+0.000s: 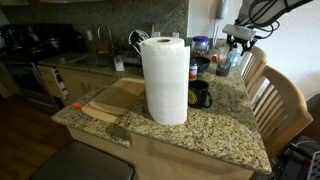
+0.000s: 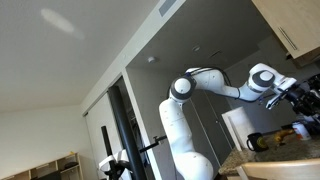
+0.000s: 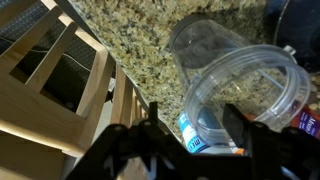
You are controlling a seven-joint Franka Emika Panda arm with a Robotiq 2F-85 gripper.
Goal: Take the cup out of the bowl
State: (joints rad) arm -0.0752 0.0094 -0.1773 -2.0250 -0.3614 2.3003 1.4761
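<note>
A clear plastic cup (image 3: pixel 240 90) stands upright on the granite counter (image 3: pixel 130 40), its mouth towards the wrist camera. My gripper (image 3: pixel 192 125) has its fingers apart. One finger is outside the cup's near rim and the other is in front of its mouth. I cannot tell whether they touch it. In an exterior view the gripper (image 1: pixel 238 42) hangs above the counter's far corner, with the cup (image 1: pixel 226 62) below it. The dark bowl (image 1: pixel 200 67) sits beside it, partly hidden behind the paper towel roll. The arm's end also shows in an exterior view (image 2: pixel 298 95).
A tall paper towel roll (image 1: pixel 165 80) stands mid-counter, with a black mug with a yellow emblem (image 1: pixel 200 95) next to it. A blue-lidded jar (image 1: pixel 203 45) is behind. Wooden chairs (image 1: pixel 280 100) line the counter's edge. A blue-labelled item (image 3: pixel 190 132) shows through the cup.
</note>
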